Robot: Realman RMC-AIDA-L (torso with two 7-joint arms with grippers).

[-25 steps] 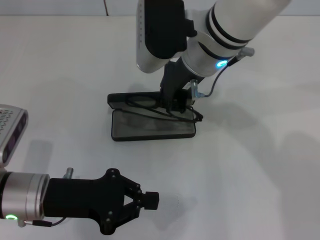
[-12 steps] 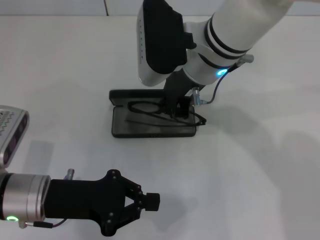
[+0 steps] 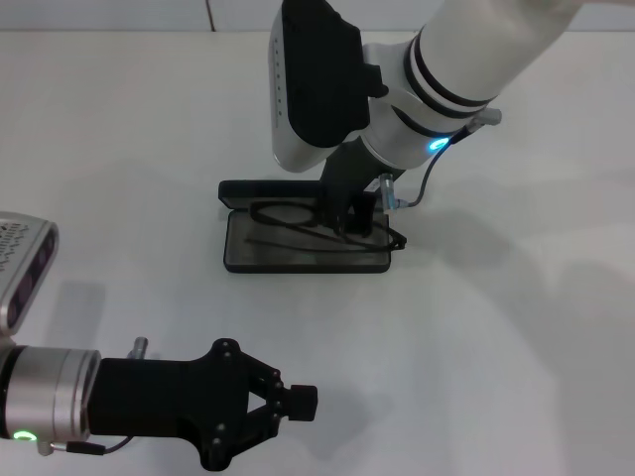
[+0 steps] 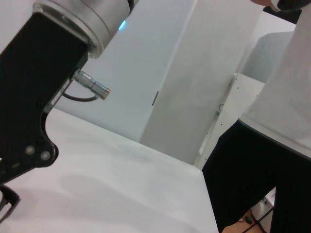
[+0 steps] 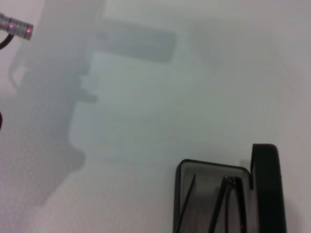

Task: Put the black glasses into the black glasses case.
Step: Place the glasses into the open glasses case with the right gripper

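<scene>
The black glasses case [image 3: 298,258] lies open in the middle of the table, its lid [image 3: 260,188] standing up at the far side. The black glasses [image 3: 286,215] rest low in the grey-lined tray, one end poking over the tray's right rim. My right gripper [image 3: 352,216] reaches down into the case and is shut on the glasses near their right end. The right wrist view shows the case [image 5: 204,189] with the slim temple arms [image 5: 228,194] inside. My left gripper [image 3: 301,399] is parked shut near the front edge, far from the case.
The white table [image 3: 516,327] spreads around the case on all sides. In the left wrist view, a person [image 4: 272,160] in a white top and black trousers stands beyond the table's edge, near a white cabinet [image 4: 233,111].
My right gripper has lowered the glasses from a tilted hold above the tray down into the case. The left arm has stayed put.
</scene>
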